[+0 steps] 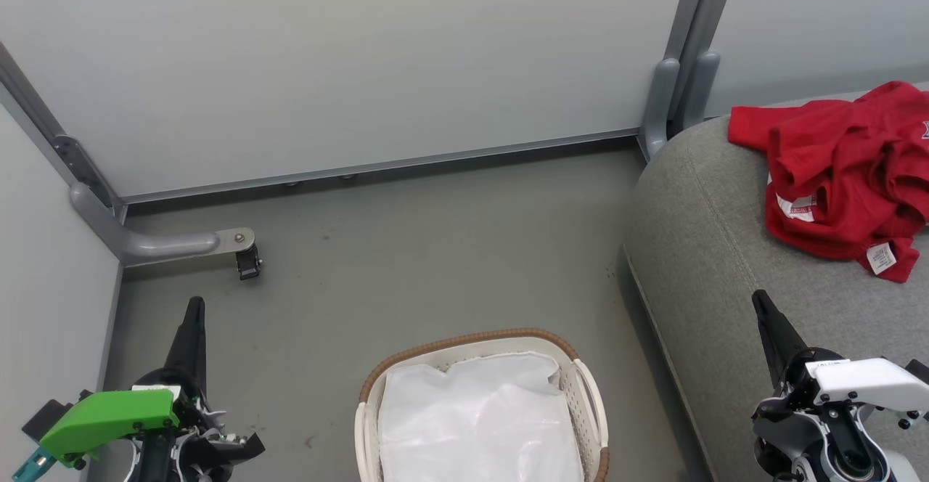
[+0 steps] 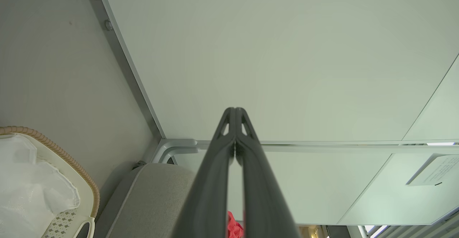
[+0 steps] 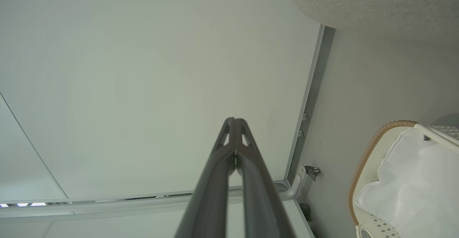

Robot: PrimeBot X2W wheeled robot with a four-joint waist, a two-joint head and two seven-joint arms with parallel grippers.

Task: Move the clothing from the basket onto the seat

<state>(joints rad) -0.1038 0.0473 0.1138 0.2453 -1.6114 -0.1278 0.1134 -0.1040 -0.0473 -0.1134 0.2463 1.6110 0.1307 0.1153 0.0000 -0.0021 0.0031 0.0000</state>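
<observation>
Left gripper (image 1: pixel 194 311) at 8 o'clock: fingers together, empty. Oval white perforated plastic basket (image 1: pixel 464 340) with brown woven rim at 6 o'clock holds a plain white thin sheet (image 1: pixel 479 424), while the crumpled bright red clothing (image 1: pixel 842 170) lies on the large grey woven-fabric seat (image 1: pixel 704 235) at 2 o'clock. Right gripper (image 1: pixel 763 308) at 4 o'clock: also pinched together, empty; transfer looks done.

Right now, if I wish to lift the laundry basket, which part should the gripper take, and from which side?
Probably the white handle on the side of the laundry basket nearest the grey seat. It stands off the perforated wall as a thin loop, easy to pinch. Come from above with the right gripper, which is shut and must open first.
</observation>
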